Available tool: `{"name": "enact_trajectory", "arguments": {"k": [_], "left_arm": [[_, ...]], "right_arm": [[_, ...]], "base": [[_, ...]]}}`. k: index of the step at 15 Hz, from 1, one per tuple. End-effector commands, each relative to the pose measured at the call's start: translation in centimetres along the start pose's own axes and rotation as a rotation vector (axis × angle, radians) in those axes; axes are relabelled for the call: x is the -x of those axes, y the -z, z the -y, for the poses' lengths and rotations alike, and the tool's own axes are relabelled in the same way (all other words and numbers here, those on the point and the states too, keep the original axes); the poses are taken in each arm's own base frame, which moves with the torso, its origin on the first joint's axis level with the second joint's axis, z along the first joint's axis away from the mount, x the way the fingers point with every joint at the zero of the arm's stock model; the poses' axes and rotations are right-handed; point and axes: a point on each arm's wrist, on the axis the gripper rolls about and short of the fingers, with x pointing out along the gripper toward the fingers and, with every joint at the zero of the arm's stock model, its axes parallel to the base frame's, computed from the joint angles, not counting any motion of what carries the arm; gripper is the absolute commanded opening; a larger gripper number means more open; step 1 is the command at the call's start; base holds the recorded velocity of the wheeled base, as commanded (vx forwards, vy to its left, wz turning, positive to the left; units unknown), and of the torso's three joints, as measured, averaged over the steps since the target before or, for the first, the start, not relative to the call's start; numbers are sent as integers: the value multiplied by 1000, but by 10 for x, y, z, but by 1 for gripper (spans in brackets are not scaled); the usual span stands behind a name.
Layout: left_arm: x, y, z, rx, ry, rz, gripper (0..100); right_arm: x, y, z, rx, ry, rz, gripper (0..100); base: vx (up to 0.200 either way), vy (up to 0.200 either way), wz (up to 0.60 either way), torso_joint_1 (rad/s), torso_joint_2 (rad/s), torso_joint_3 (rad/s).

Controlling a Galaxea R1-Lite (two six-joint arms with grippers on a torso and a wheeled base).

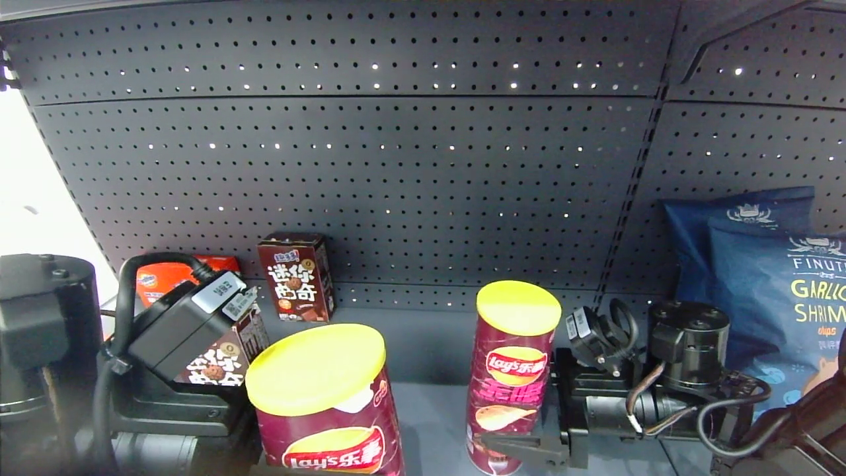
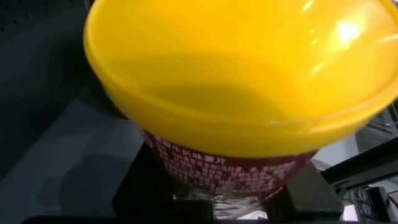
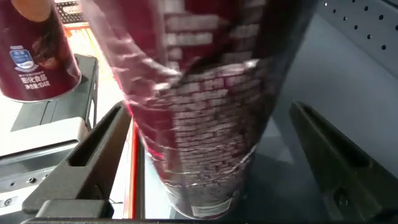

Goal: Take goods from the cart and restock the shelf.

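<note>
Far left of shelf (image 1: 429,344): I see an orange box (image 1: 158,277) at the back, the back biscuit box (image 1: 295,277) upright near the pegboard wall, and the front biscuit box (image 1: 228,360) nearer me, partly hidden by my left wrist. I count all three as stocked.
Left gripper (image 2: 224,202): clamped on the left can, pads pressed against its sides low on the body.
Left can (image 1: 317,396): a chips tube with its yellow lid on, so I cannot see what is inside. It is in front of the biscuit boxes. I cannot tell whether its base touches the shelf, so I judge it not yet placed.
Right can (image 1: 515,370): the same kind of tube, lid on, contents hidden. It appears to stand upright on the shelf between the left can and the blue bags.
Right gripper (image 3: 211,165): wide, with one finger on each side of the right can and a gap showing on both sides. It grips nothing, as I read it.
Blue bags (image 1: 780,277): two sealed snack bags at the right end, one behind the other.
Progress: the right can looks delivered, and the left can is at the shelf, in hand.
Remaining: set the left can down, let go, and back both arms out. I cannot judge what the cart holds.
</note>
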Motion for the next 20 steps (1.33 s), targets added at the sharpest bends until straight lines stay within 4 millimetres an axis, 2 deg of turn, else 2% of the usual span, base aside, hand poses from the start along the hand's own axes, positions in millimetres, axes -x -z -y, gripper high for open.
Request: {"name": "enact_trajectory", "arguments": {"k": [1, 4, 6, 11, 14, 17, 18, 20], "left_arm": [[0, 0, 0, 0, 0, 1, 0], [1, 0, 2, -3, 0, 3, 0], [3, 2, 4, -4, -1, 4, 0], [8, 6, 9, -6, -1, 6, 0], [8, 8, 10, -4, 0, 3, 0], [13, 9, 16, -20, 1, 16, 0], [14, 10, 16, -17, -1, 15, 0], [14, 11, 16, -17, 1, 14, 0]], "right_arm": [[2, -2, -2, 5, -1, 5, 100], [14, -3, -12, 4, 4, 5, 100], [32, -8, -25, 8, 17, 16, 100], [95, -20, -67, 54, 118, 86, 100], [128, -39, -85, 79, 222, 116, 100], [157, -44, -123, 27, 460, 50, 100], [170, -36, -140, 4, 596, 8, 100], [190, -18, -160, -23, 845, -54, 100]], "base": [[0, 0, 0, 0, 0, 0], [0, 0, 0, 0, 0, 0], [0, 0, 0, 0, 0, 0], [0, 0, 0, 0, 0, 0], [0, 0, 0, 0, 0, 0], [0, 0, 0, 0, 0, 0], [0, 0, 0, 0, 0, 0], [0, 0, 0, 0, 0, 0]]}}
